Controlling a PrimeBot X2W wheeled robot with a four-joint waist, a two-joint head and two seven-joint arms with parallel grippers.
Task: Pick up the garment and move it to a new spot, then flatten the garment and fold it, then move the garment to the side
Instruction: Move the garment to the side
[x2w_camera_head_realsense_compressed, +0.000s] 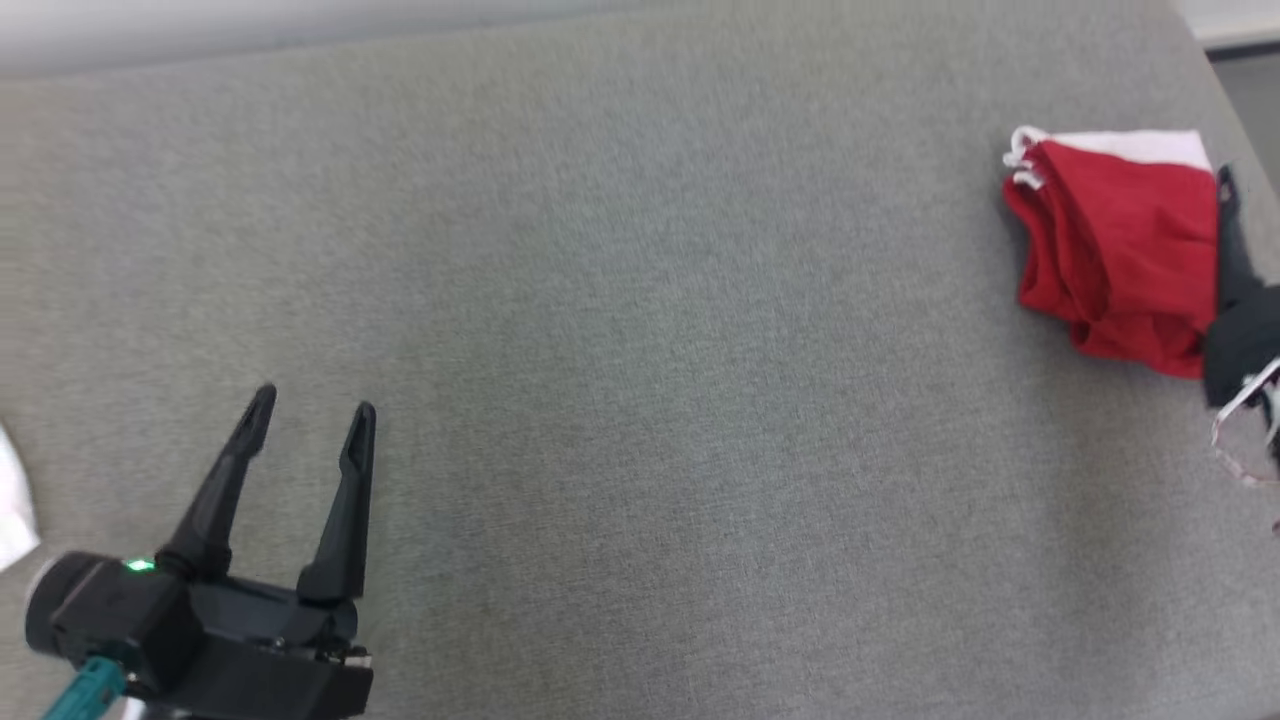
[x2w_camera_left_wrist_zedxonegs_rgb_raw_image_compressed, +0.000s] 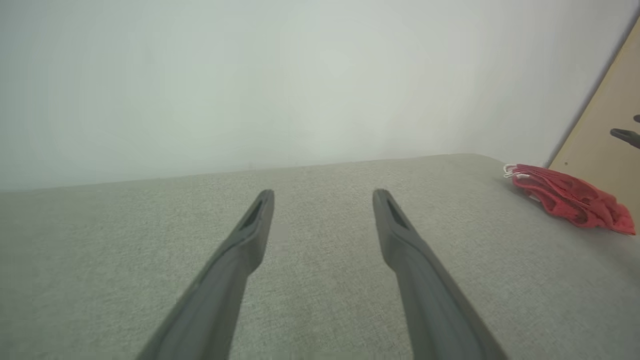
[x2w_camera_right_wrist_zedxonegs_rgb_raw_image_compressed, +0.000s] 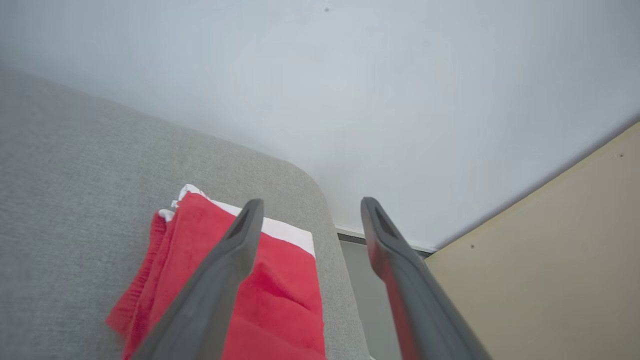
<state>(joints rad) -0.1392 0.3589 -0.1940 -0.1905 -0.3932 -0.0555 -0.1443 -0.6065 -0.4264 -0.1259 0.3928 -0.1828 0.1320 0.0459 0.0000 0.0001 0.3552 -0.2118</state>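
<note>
The garment (x2w_camera_head_realsense_compressed: 1120, 240) lies on the grey cloth-covered surface (x2w_camera_head_realsense_compressed: 640, 330), close to its far right corner and just beside the right edge. It is a red piece folded into a rough, thick rectangle with several layers stacked at its left side. A white band runs along its far edge, and small white loops stick out at the far left corner of the fold.

The left gripper (x2w_camera_head_realsense_compressed: 315, 402) sits at the lower left of the head view, well apart from the garment. Its two long dark fingers point away from the robot and lean slightly right. They stand wide apart with only bare grey cloth between them. A small green light glows on its black body. In the left wrist view the fingers hang low over the surface and the garment shows far off to the right.

The right gripper (x2w_camera_right_wrist_zedxonegs_rgb_raw_image_compressed: 311, 205) is at the garment's right side, above the corner of the surface. Its fingers are spread wide and nothing is clamped between them. In the right wrist view one finger crosses over the red cloth, while the other is out past the surface's edge. Whether the first finger touches the cloth cannot be told.

The surface is a fine woven grey fabric with a rounded, padded-looking corner. The red cloth looks soft and slightly fuzzy. A plain white wall (x2w_camera_right_wrist_zedxonegs_rgb_raw_image_compressed: 350, 100) stands behind. A white cloth-like scrap (x2w_camera_head_realsense_compressed: 12, 500) shows at the head view's left edge.
</note>
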